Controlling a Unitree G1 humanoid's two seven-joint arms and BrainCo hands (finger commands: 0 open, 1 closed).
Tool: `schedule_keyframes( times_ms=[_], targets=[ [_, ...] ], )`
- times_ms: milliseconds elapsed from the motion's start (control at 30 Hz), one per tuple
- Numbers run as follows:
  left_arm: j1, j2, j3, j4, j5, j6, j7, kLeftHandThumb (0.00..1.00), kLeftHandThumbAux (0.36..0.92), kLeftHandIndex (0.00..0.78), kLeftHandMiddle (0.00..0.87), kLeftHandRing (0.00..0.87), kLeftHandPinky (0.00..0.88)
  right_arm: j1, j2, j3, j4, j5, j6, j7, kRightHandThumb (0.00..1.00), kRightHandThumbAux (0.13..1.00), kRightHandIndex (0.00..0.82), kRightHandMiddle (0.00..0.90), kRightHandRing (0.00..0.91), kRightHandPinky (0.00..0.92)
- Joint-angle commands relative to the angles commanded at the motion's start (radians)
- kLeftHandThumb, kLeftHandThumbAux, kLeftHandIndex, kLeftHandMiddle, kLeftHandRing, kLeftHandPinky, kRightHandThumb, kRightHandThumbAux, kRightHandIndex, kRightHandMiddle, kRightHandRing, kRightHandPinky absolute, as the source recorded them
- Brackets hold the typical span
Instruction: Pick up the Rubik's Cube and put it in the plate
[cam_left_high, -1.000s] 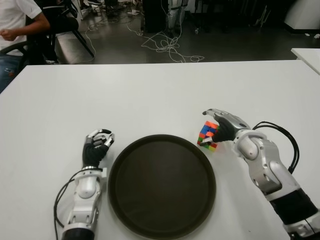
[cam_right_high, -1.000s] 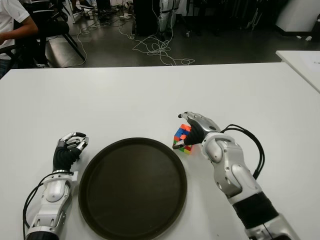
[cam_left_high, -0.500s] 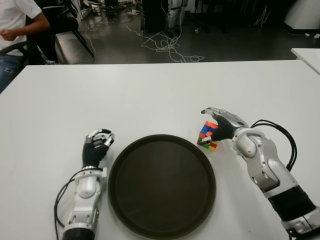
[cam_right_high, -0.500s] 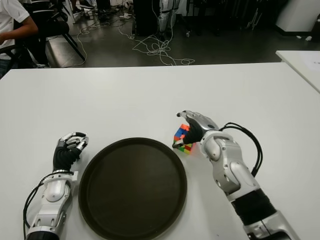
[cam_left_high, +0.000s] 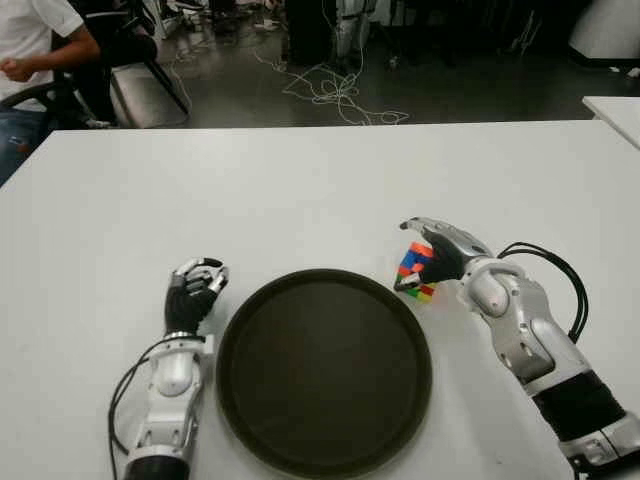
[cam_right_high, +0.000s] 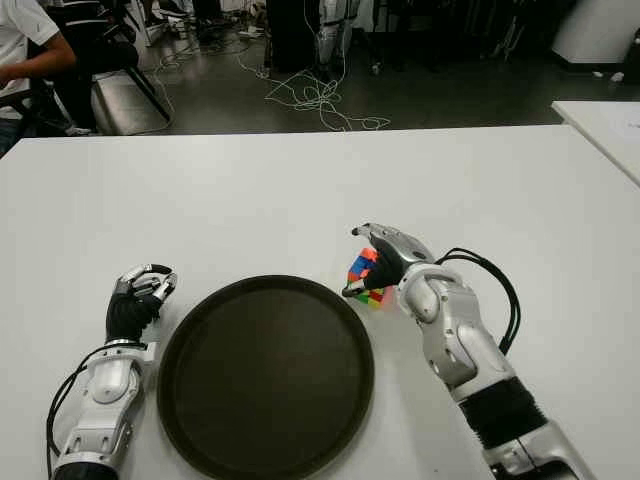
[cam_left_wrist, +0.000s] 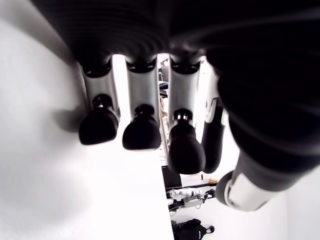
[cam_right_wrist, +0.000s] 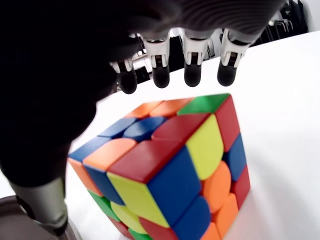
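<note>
- Right hand (cam_left_high: 440, 252), right of centre in the eye views: fingers (cam_right_wrist: 192, 75) arched over the top of the cube (cam_right_wrist: 170, 165), thumb down its near side by the plate's rim. In the wrist view the fingertips hang just past the cube's far top edge with a gap showing; the grip is not yet closed on it.
- Cube sits flat on the table, turned at an angle, just beside the upper right rim of the plate (cam_left_high: 250, 400), outside it.
- Left hand (cam_left_high: 193, 293), lower left, just beside the plate's left rim: fingers curled in, holding nothing.
- Progress, my reading: reach done, grasp not yet begun. Left to do: secure the cube, lift, carry over the rim, set down inside. Plate holds nothing yet.
- Background, upper left: a seated person (cam_left_high: 35, 40); cables (cam_left_high: 335, 90) on the floor.
</note>
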Motion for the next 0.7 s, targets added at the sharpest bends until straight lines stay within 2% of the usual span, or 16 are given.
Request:
schedule_keyframes(
  times_ms=[700],
  targets=[
    [0.004,0.0,-0.005,-0.003,0.015,-0.007,0.012,0.707,0.707,0.444,0.806,0.815,0.788,0.003,-0.005,0.015,0.034,-0.003,0.003,0.01,0.0,0.757,0.0,0.0,0.0,0.003]
  ],
)
